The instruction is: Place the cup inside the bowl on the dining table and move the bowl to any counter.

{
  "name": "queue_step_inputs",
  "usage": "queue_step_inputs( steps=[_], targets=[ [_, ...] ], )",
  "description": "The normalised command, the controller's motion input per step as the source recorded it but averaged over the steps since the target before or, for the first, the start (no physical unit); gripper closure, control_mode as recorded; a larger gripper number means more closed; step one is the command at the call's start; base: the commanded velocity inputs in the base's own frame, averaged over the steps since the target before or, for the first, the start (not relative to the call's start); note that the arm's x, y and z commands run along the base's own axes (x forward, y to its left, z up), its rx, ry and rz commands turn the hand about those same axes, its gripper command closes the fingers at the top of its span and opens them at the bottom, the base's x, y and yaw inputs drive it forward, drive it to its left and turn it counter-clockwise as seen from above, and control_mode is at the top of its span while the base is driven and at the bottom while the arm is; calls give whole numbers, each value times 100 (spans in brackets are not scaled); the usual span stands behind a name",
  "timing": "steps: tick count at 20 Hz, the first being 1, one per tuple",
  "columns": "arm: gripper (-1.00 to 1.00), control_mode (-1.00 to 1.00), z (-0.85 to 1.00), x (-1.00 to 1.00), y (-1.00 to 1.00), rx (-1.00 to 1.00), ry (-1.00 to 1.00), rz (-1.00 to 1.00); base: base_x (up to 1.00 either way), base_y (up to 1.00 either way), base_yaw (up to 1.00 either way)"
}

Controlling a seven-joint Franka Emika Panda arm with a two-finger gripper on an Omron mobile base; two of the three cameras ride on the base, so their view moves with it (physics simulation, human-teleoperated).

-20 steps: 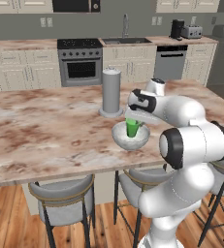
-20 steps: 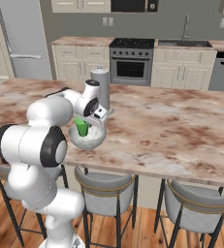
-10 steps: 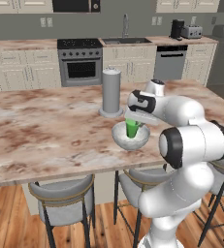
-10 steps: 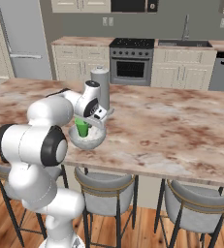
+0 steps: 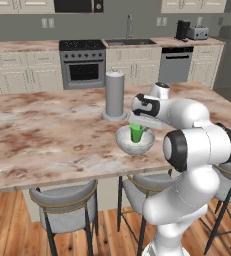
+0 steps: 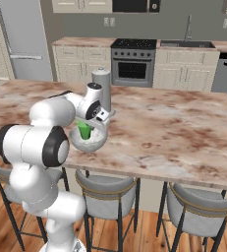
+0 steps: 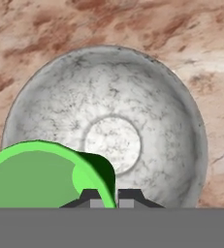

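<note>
A small bright green cup (image 5: 136, 132) sits upright within the mouth of the bowl (image 5: 127, 144) — a deep, round, speckled grey-white vessel resting near the front edge of the table (image 5: 47, 135), whose top is beige marble veined in brown. Seen from above, the cup (image 7: 40, 177) overlaps the bowl's near wall (image 7: 147, 111) — its pale flat bottom shows bare.

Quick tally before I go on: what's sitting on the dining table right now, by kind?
Cups: 1, cup, green, over the bowl at the end effector.
Bowls: 1, bowl, speckled grey-white.
Cylinders: 1, grey cylinder, behind the bowl.
Total: 3
</note>
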Motion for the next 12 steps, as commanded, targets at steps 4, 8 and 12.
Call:
queue_step_inputs(
  steps=[4, 8, 12],
  targets=[
    [100, -100, -1, 3, -12, 0, 0, 0, 0, 0, 0],
    [100, -100, -6, 1, -9, 0, 0, 0, 0, 0, 0],
    [100, -100, -26, 4, 0, 0, 3, 0, 0, 0, 0]
  ],
)
